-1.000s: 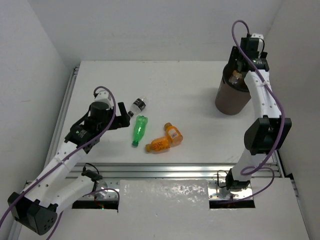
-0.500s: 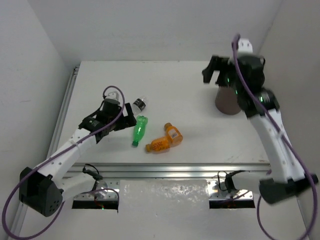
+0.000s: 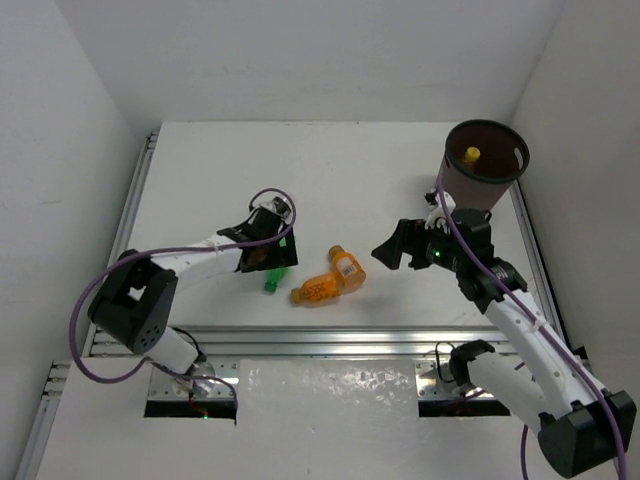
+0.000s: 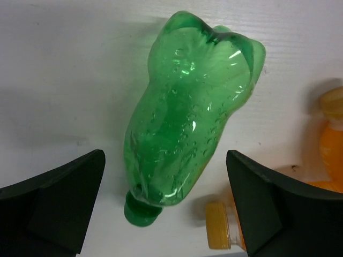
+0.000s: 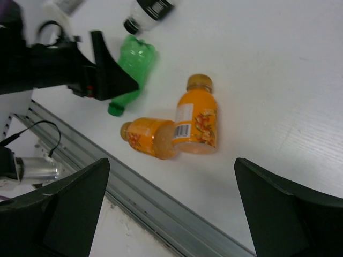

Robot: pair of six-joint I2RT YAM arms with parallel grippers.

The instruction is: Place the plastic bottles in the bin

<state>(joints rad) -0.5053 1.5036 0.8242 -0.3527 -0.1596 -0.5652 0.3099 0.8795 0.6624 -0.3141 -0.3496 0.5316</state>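
A slim green bottle (image 4: 187,118) lies on the white table, cap toward the front. My left gripper (image 4: 163,155) is open, its fingers either side of the bottle's neck end, not touching. From above, the left gripper (image 3: 268,255) covers most of the green bottle (image 3: 271,283). Two orange labelled bottles (image 3: 347,265) (image 3: 315,290) lie together just right of it. A clear bottle with a black cap (image 5: 147,10) lies behind the green one. My right gripper (image 3: 400,245) is open and empty, above the table right of the orange bottles (image 5: 198,120). The dark-brown bin (image 3: 485,170) stands at the back right.
A bottle with a yellow cap (image 3: 471,155) shows inside the bin. A metal rail (image 3: 330,340) runs along the table's front edge, close to the orange bottles. White walls close in the left, back and right sides.
My right arm has swung from over the bin down and left toward the orange bottles. My left gripper has moved right and now straddles the green bottle.
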